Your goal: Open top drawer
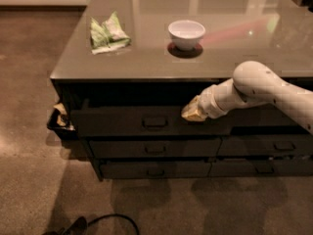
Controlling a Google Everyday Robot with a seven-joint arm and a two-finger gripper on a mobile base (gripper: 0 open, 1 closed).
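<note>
The top drawer is the wide dark front panel right under the counter top, with a small rectangular metal pull at its middle. It stands out a little from the cabinet, with a dark gap above its top edge. My gripper is at the end of the white arm that reaches in from the right. It sits at the drawer's top edge, to the right of the pull.
Two shallower drawers lie below, and a neighbouring stack is at the right. On the glossy counter stand a white bowl and a green and white packet. A dark bin stands at the cabinet's left. A black cable lies on the floor.
</note>
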